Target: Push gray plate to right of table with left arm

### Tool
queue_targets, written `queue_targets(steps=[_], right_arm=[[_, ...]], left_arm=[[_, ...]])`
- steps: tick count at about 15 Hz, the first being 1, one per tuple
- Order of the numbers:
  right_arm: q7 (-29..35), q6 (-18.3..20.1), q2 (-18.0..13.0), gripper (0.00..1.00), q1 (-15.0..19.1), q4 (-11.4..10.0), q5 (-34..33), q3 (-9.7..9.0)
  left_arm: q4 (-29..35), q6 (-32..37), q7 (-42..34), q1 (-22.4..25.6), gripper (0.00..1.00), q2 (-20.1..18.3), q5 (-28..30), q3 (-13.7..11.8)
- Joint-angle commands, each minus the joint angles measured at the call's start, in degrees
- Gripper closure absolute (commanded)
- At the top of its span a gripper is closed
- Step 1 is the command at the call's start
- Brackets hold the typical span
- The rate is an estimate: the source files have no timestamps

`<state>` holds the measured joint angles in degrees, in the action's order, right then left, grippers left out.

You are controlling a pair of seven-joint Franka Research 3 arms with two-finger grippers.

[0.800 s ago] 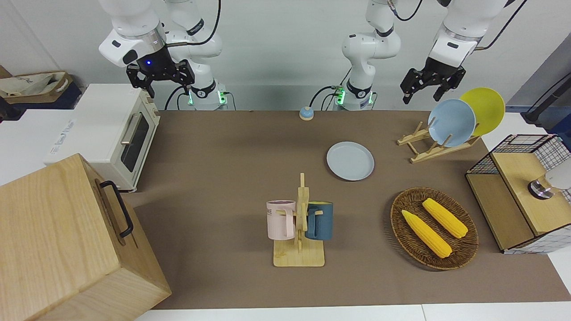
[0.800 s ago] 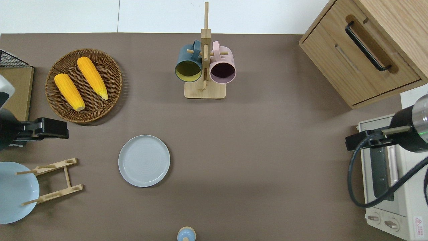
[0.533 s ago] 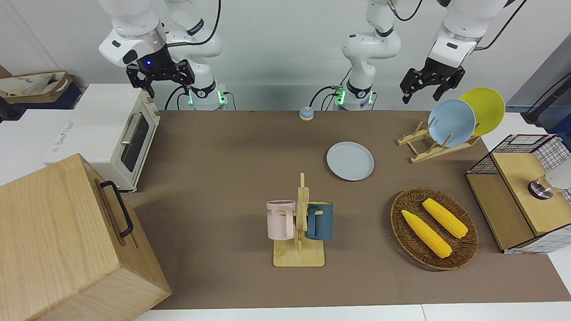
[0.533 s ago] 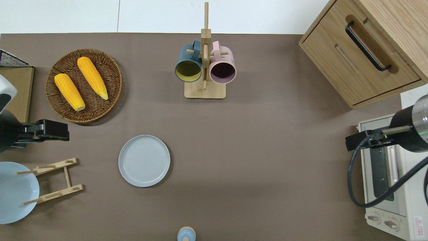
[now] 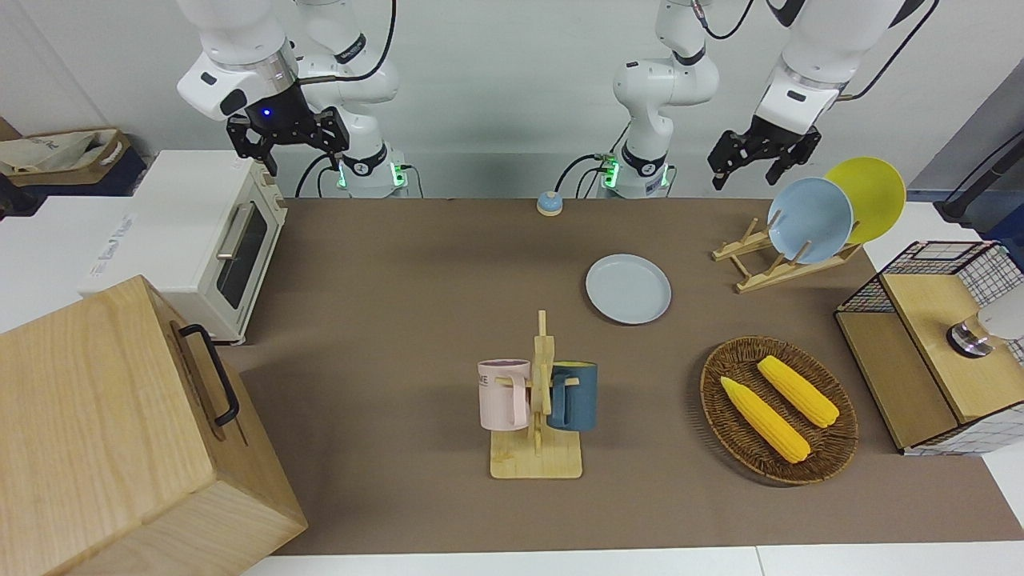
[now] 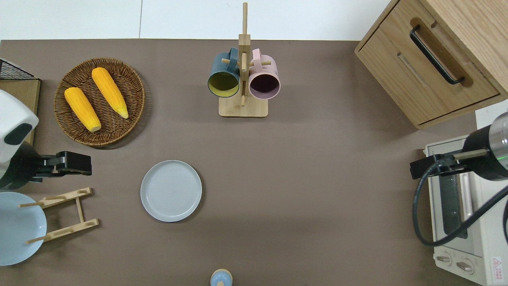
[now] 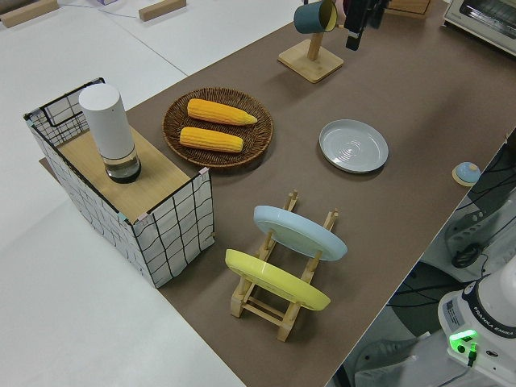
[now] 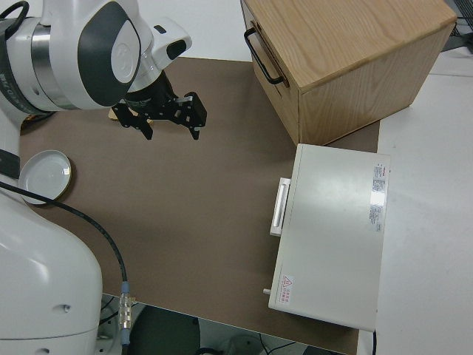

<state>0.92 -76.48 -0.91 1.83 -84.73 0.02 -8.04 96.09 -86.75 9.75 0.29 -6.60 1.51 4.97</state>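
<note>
My left gripper hangs open and empty above the wooden plate rack. The gray plate lies flat on the table, well apart from it. Farther out stand the corn basket and the mug stand. My right arm is parked.

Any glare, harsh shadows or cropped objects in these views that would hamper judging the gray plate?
Front view: even light, gray plate sharp, only a thin shadow at its rim. Overhead view: no glare on the plate; the sky-blue plate and the left gripper arm are cut by the frame edge. Left side view: the plate shows mild sheen rings, and the mug tree is cropped at the top.
</note>
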Motion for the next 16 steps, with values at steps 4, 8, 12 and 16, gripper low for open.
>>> queue_targets(steps=[4,8,12,16], right_arm=[[0.7,0.9,-0.1,0.017,1.1,0.5,0.2,-0.92],[0.7,0.9,-0.1,0.017,1.1,0.5,0.2,-0.92],[0.8,0.9,-0.1,0.017,1.1,0.5,0.2,-0.92],[0.8,0.9,-0.1,0.017,1.1,0.5,0.2,-0.92]], left_arm=[[29.0,-20.0,3.0,-1.3,0.0,-13.6,1.7,1.3],[38.5,-30.0,4.0,-1.2,0.0,-13.8,1.7,3.2],[48.6,-42.4,4.4,-1.3,0.01,-13.5,1.7,3.3],[51.9,-50.0,4.5,-1.3,0.01,-8.9,1.7,3.8]])
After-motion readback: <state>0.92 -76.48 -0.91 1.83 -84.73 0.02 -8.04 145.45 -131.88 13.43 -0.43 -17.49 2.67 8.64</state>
